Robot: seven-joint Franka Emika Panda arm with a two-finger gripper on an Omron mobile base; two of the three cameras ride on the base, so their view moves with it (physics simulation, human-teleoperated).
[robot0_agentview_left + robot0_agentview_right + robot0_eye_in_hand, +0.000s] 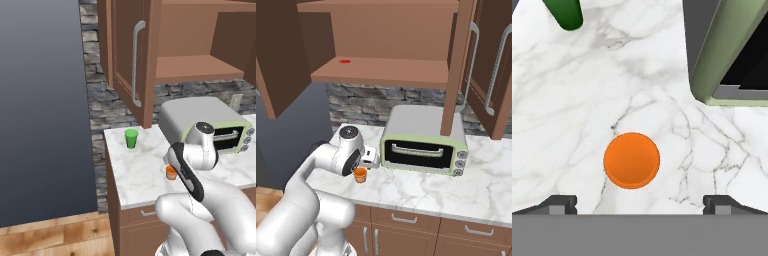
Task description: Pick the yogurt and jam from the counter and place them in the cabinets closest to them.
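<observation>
Orange cup [171, 172] sits on the counter [140, 170] beside my arm, green cup [131, 138] farther back. From the right, my gripper [362, 169] hangs just over it, near the oven [423, 140], under the open cabinet [381, 70]. Hand view: fingers [559, 204] spread wide, holding nothing, cup between them.

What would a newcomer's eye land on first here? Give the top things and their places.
The small orange cup on the marble counter, directly under the open claw. Next, the pale green toaster oven just beside it, below the open wooden cabinets. A green cup stands farther off.
</observation>
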